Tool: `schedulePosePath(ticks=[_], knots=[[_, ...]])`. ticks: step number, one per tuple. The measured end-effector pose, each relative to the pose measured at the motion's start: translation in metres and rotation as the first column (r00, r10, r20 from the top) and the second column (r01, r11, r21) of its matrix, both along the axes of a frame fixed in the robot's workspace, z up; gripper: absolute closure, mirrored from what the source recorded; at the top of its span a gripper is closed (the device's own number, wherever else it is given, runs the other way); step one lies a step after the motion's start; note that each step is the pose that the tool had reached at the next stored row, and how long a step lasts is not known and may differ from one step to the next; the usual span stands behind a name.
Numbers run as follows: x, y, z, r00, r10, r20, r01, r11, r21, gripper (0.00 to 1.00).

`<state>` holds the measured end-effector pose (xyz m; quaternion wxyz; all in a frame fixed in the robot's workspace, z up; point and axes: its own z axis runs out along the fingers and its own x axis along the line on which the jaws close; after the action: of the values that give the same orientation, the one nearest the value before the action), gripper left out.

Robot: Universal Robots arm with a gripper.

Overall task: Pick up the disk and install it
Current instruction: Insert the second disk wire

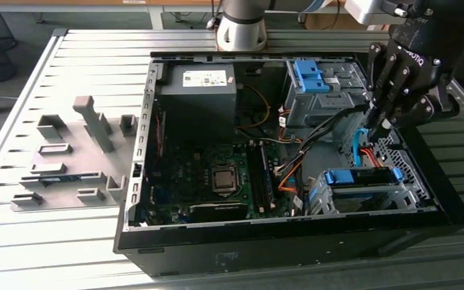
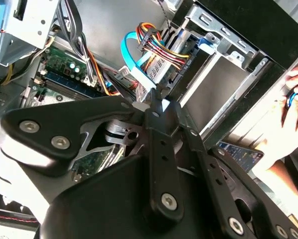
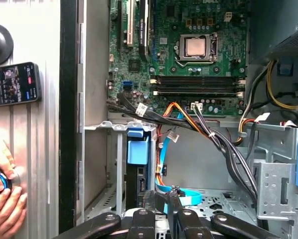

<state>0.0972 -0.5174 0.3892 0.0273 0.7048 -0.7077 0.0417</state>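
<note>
My claw (image 1: 383,128) hangs inside the computer case (image 1: 449,199), fingers slightly open around nothing, the disk (image 1: 364,177) just below.

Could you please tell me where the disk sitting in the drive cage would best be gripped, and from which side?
Probably by the blue carrier strip along the upward-facing edge of the disk, approached from above through the open side of the case. The grey cage encloses its other sides, so little else looks reachable; mind the cables close beside it.
</note>
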Motion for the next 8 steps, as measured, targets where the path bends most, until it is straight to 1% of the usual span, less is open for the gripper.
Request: schedulePosePath(ticks=[2, 4, 8], knots=[[0.0, 0.0, -0.0015, 1.0, 0.0, 0.0, 0.0, 1.0, 0.0048, 0.75], [0.0, 0.0, -0.0033, 1.0, 0.0, 0.0, 0.0, 1.0, 0.0076, 0.75], [0.0, 0.0, -0.0084, 1.0, 0.0, 0.0, 0.0, 1.0, 0.0091, 0.75]])
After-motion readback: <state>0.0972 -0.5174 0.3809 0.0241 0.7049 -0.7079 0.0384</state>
